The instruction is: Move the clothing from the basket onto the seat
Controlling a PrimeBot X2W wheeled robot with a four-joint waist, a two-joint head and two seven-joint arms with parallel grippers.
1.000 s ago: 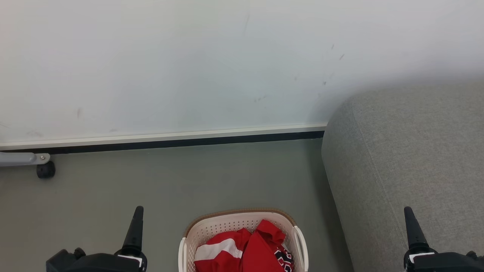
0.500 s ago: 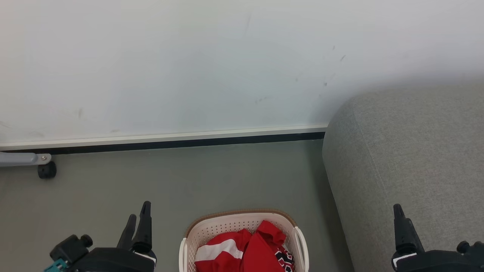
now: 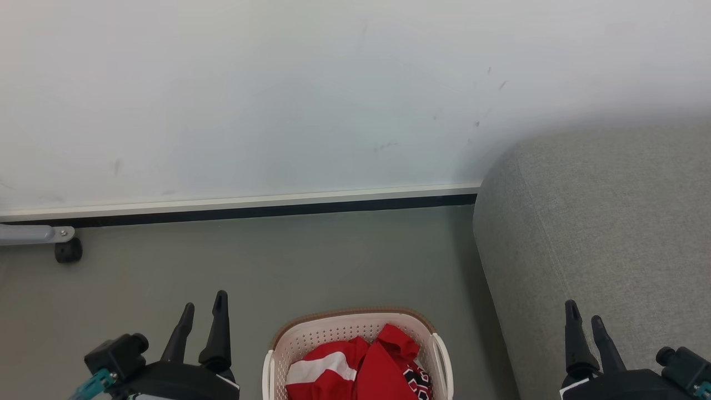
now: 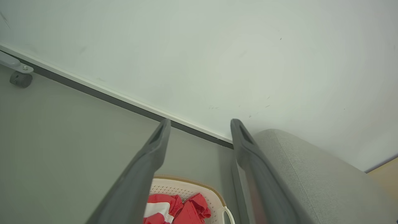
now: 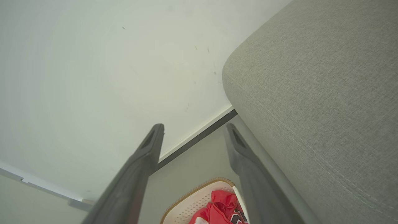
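Note:
The cream basket [image 3: 311, 336] with a brown rim stands on the floor at the bottom centre, holding the red clothing [image 3: 361, 369] with a white stripe and black numerals at its right side. The grey seat [image 3: 605, 239] rises just right of the basket. My left gripper [image 3: 203, 306] hovers open to the basket's left, nothing between its fingers. My right gripper [image 3: 584, 312] is open over the seat's front. In the left wrist view the basket [image 4: 189, 189], clothing [image 4: 178, 210] and seat [image 4: 311, 174] lie below the open fingers. The right wrist view shows the basket [image 5: 196, 202], clothing [image 5: 222, 205] and seat [image 5: 317, 93].
A white wall with a dark baseboard [image 3: 250, 210] closes the floor behind the basket. A grey leg with a black caster wheel [image 3: 68, 251] sits at the far left by the wall. Grey floor [image 3: 311, 261] spreads between the wall and basket.
Both grippers have rolled, so two fingers of each now show side by side. Neither gripper shifted much. Basket and clothing stayed put.

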